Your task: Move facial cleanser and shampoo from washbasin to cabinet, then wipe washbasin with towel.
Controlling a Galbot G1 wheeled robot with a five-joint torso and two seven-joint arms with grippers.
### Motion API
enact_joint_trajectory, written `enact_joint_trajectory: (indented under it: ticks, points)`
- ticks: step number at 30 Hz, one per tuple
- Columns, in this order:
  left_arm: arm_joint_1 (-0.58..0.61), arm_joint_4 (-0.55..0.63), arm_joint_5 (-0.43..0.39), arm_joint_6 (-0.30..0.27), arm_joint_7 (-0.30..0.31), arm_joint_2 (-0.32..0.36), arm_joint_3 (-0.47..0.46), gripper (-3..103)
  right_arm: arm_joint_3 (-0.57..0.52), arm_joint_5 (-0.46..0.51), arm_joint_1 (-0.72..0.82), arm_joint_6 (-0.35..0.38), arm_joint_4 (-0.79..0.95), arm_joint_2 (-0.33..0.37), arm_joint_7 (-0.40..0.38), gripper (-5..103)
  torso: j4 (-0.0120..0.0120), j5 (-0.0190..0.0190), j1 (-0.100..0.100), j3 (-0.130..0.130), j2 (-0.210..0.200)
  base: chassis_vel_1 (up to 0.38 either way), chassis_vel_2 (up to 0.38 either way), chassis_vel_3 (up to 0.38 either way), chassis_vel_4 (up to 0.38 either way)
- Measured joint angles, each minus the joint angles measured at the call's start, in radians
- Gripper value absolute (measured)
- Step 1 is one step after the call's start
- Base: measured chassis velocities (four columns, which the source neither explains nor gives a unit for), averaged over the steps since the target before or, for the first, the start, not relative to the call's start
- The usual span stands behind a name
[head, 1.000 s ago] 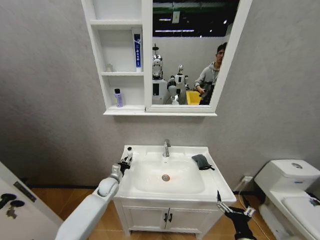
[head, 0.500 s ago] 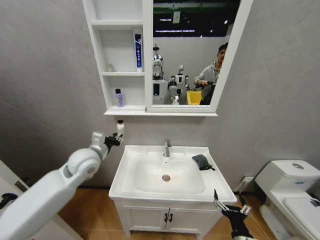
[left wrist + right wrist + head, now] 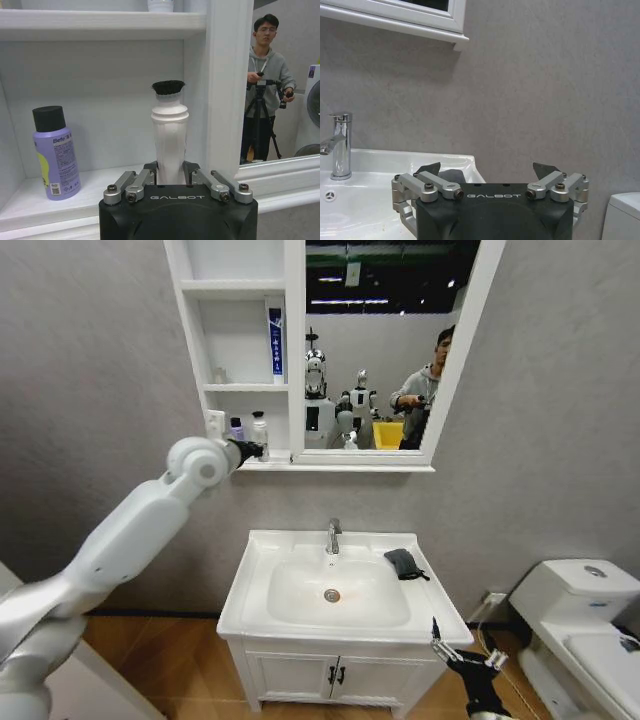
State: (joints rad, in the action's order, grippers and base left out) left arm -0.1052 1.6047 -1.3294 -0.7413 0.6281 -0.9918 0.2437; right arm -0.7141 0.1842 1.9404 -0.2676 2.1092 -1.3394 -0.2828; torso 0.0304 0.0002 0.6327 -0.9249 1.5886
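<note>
Having risen from washbasin [image 3: 330, 590] edge to cabinet [image 3: 240, 350] bottom shelf: left claw [image 3: 170, 177] pinching white bottle [image 3: 169, 135], beside purple bottle [image 3: 54, 152]. Right claw [image 3: 487, 172] spread, waiting low by basin. Remaining: releasing bottle, wiping with towel [image 3: 403, 562].

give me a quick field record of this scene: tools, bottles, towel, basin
left tool: shut on white bottle, at the cabinet bottom shelf
right tool: open, low by the washbasin front corner
purple bottle: upright on the same shelf, beside the white one
towel: on the basin's rim, right of the tap
</note>
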Motion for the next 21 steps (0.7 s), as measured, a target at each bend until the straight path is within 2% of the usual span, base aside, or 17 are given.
enact_joint_trajectory:
  ticks: [9,15,17,21]
  points:
    - [-0.043,-0.148,0.113,0.003,-0.085,-0.072,0.005,28,-0.011,0.017,-0.005,-0.020,-0.042,0.000,0.008,100,-0.0005,-0.0001,0.000,0.000,0.000,0.000,0.000,0.000,0.000]
    - [-0.065,-0.227,0.186,0.004,-0.124,-0.102,0.008,28,-0.011,0.025,-0.013,-0.017,-0.045,0.002,0.008,100,-0.0002,0.0000,0.000,0.000,0.000,0.000,0.000,0.000,0.000]
    - [-0.066,-0.242,0.205,0.004,-0.130,-0.105,0.011,24,-0.013,0.028,-0.013,-0.018,-0.048,0.003,0.008,100,-0.0003,-0.0001,0.000,0.000,0.000,0.000,0.000,0.000,0.000]
    - [-0.050,-0.253,0.221,0.005,-0.131,-0.103,0.014,38,-0.018,0.034,-0.010,-0.021,-0.052,0.004,0.009,100,-0.0003,-0.0002,0.000,0.000,0.000,0.000,0.000,0.000,0.000]
